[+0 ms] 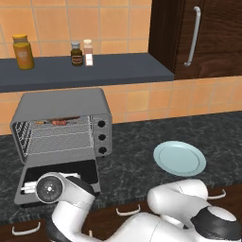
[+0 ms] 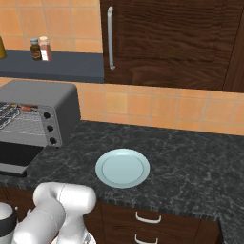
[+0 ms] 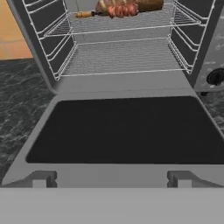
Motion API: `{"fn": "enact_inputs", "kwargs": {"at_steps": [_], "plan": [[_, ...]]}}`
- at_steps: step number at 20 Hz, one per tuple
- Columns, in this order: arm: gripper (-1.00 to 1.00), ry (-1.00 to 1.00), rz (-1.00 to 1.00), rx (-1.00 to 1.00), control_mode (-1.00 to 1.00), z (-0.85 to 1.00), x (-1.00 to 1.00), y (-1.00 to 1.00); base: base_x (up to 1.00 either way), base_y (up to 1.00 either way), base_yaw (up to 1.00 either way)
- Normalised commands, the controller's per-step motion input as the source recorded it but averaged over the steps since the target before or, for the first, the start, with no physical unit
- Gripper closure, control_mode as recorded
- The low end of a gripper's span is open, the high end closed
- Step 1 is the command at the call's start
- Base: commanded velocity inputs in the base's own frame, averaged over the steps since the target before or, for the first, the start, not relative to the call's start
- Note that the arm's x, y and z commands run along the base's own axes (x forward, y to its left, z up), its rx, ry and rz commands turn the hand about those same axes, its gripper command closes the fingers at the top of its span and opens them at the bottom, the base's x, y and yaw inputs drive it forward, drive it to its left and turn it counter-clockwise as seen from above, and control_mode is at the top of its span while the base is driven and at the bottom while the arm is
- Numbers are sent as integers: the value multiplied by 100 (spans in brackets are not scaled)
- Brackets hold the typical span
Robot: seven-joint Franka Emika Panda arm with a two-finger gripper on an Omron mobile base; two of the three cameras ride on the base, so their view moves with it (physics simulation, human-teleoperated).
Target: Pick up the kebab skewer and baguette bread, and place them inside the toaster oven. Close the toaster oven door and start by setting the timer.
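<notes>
While the toaster oven door lies flat open on the dark stone desk, hinged along the oven's bottom edge, the toaster oven stands at the left of the left base view with its cavity bare to the front. On the blue-grey shelf above it stand, from left to right, a yellow jar, a dark little bottle and a pale shaker, the last two just beside each other. Inside the oven, far back on the upper wire rack, the kebab skewer lies crosswise with its red-brown chunks bunched near the middle, and the baguette bread lies right behind it, touching or nearly so. Three black knobs run down the oven's right face. Right of the oven, well apart from it, a pale blue plate sits on the desk. Farther right and higher, a dark wood cabinet carries a long grey handle.

The white arm is bent low in front of the open door, near its front edge. The hand looks along the door's dark glass toward the rack; its fingers are spread wide and hold nothing.
</notes>
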Motion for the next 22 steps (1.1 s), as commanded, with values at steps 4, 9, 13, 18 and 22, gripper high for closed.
{"fn": "enact_inputs", "kwargs": {"at_steps": [4, 9, 13, 18, 22], "plan": [[-100, 0, 0, 0, -100, -40, -49, 0, 0, 0, 0], [-100, 0, 0, 0, -100, -44, -33, 0, 0, 0, 0], [-100, 0, 0, 0, -100, -41, -8, 0, 0, 0, 0], [-100, 0, 0, 0, -100, -31, 23, 0, 0, 0, 0], [-100, 0, 0, 0, -100, -41, 2, 0, 0, 0, 0]]}}
